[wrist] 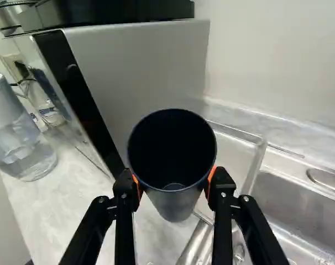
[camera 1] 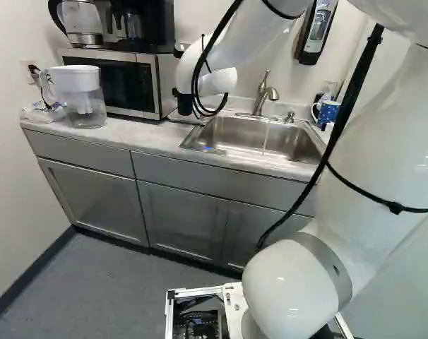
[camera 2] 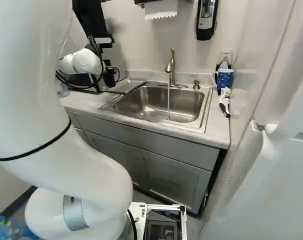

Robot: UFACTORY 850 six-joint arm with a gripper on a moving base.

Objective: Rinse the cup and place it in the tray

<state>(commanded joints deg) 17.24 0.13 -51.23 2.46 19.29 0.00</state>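
Observation:
My gripper [camera 2: 105, 68] shows partly, beside the white wrist, left of the sink in the right base view. In the wrist view the gripper [wrist: 174, 185] is shut on the dark cup [wrist: 177, 210], with orange pads on two opposite sides. Its mouth faces the camera, and the cup looks empty inside. It hangs over the counter by the microwave's side, seen as a dark cylinder, the cup [camera 1: 183, 105], in the left base view. The metal tray [wrist: 257, 161] lies past the cup, between microwave and sink; the same tray [camera 2: 127, 86] is partly hidden by the arm.
Water runs from the faucet [camera 2: 170, 67] into the sink [camera 2: 184, 102]. The microwave [camera 1: 122, 83] stands close to the cup, with a water pitcher [camera 1: 82, 99] beyond it. A blue mug [camera 2: 224, 79] and a brush [camera 2: 225, 102] sit at the sink's other side.

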